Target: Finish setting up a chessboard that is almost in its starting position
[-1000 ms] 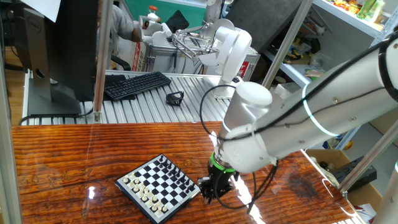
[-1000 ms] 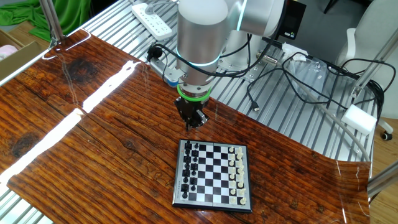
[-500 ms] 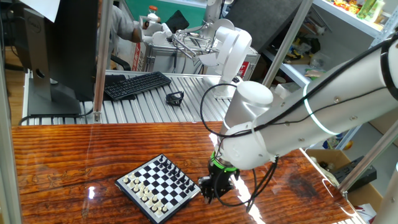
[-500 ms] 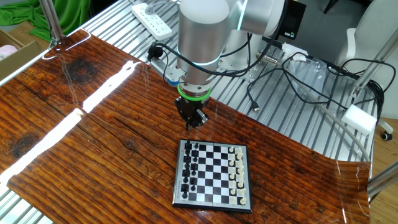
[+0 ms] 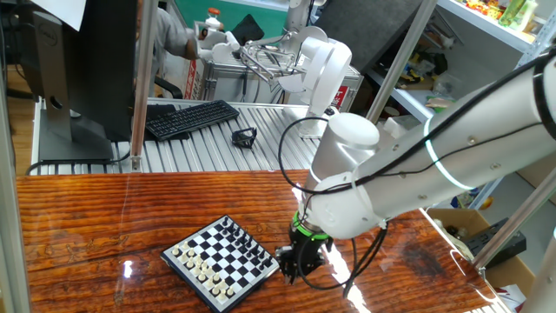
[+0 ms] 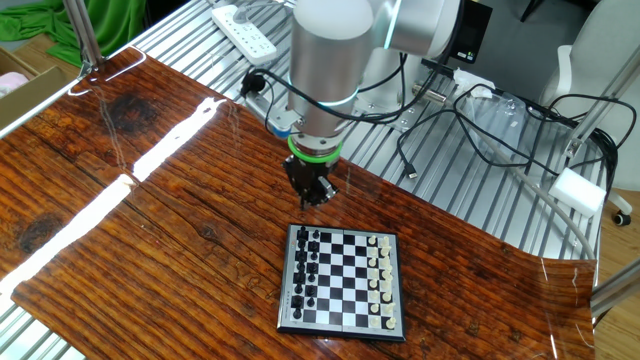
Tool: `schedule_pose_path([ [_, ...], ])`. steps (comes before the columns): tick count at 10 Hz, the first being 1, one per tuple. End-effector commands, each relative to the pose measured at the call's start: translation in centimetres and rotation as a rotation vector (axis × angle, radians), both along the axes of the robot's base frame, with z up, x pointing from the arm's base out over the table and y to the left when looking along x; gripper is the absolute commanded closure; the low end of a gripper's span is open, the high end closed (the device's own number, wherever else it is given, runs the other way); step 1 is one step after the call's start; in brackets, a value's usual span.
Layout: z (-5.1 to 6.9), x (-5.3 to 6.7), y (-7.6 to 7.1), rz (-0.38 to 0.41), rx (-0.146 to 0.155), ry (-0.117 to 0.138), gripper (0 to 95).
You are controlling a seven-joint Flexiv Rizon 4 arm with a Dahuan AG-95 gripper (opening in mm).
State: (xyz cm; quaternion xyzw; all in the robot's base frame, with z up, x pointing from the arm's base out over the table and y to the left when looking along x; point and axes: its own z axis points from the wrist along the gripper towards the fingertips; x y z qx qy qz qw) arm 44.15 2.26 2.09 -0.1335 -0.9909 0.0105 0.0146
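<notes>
The chessboard (image 5: 224, 259) lies on the wooden table near its front edge, seen also as the chessboard (image 6: 346, 272) in the other fixed view. Black pieces (image 6: 306, 270) line the edge nearest the arm and white pieces (image 6: 380, 282) line the opposite edge. My gripper (image 5: 289, 276) points down just off the board's black-side corner, low over the wood. The same gripper (image 6: 311, 203) hangs a little beyond the board's rim, fingers shut. Whether a tiny piece sits between the fingertips is too small to make out.
A black keyboard (image 5: 191, 118) and a small black object (image 5: 244, 136) lie on the metal slats behind the table. A power strip (image 6: 243, 28) and loose cables (image 6: 480, 110) lie on the slats beside the arm's base. Metal posts (image 5: 142, 83) stand at the table's edges.
The arm has hardly moved. The gripper stays shut and the board has not moved.
</notes>
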Motion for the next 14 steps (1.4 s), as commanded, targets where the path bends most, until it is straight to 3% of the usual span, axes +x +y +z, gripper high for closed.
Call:
schedule_pose_path([
  [1,1.2,-0.2,0.7,-0.012,-0.008,0.026,95.0],
  [5,4.1,-0.6,0.7,-0.017,-0.013,0.051,95.0],
  [7,6.5,-1.6,1.1,-0.045,-0.005,0.05,95.0],
  [10,8.3,-2.9,1.6,-0.061,0.005,0.037,95.0],
  [11,8.5,-3.4,1.7,-0.07,0.023,0.026,95.0],
  [14,8.5,-4.7,2.0,-0.083,0.027,0.003,95.0],
])
